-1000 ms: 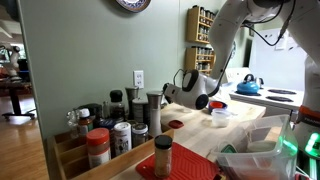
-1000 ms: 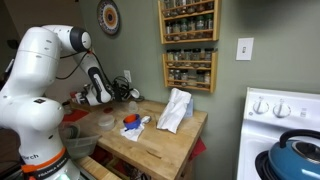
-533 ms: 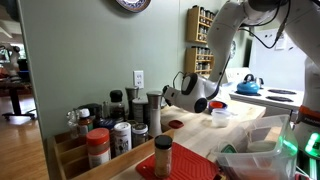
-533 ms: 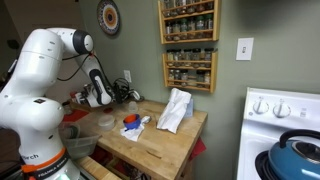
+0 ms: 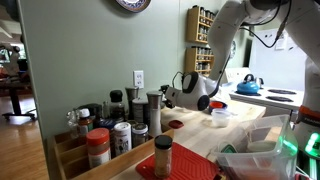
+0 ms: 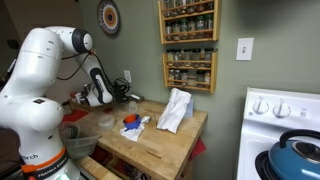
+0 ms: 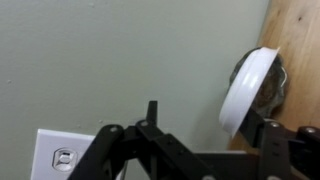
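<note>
Colleague: Wrist view first. What did it give you at that moment?

Me: Mostly bare wall (image 7: 150,50). My gripper (image 7: 188,138) faced it, with the wall outlet (image 7: 58,157) low on one side. On the other side was a white-lidded jar (image 7: 248,92), standing where the back edge of the worktop (image 7: 298,50) met the wall. I took it for a jar, though only the white rim and a bit of glassy body showed.

Colleague: Why was the arm tucked so far back?

Me: My reading was that the small things were kept along that back edge, out of the working middle of the board. In an exterior view the gripper (image 5: 168,96) hung just beside steel salt and pepper mills and a row of dark jars (image 5: 133,100) lined up against the wall. The white cloth (image 6: 175,108) lay heaped toward the edge by the stove (image 6: 285,105), well apart from me.

Colleague: And the hand itself?

Me: Spread wide, jaws well apart, with the white lid's near edge between them and nothing gripped. The jar stood mostly outside the gap, near one jaw, with just that edge within it.

Colleague: Was it touching the wall or the jar?

Me: I saw no contact with the jar. How close I was to the wall, I couldn't tell from those views
</note>
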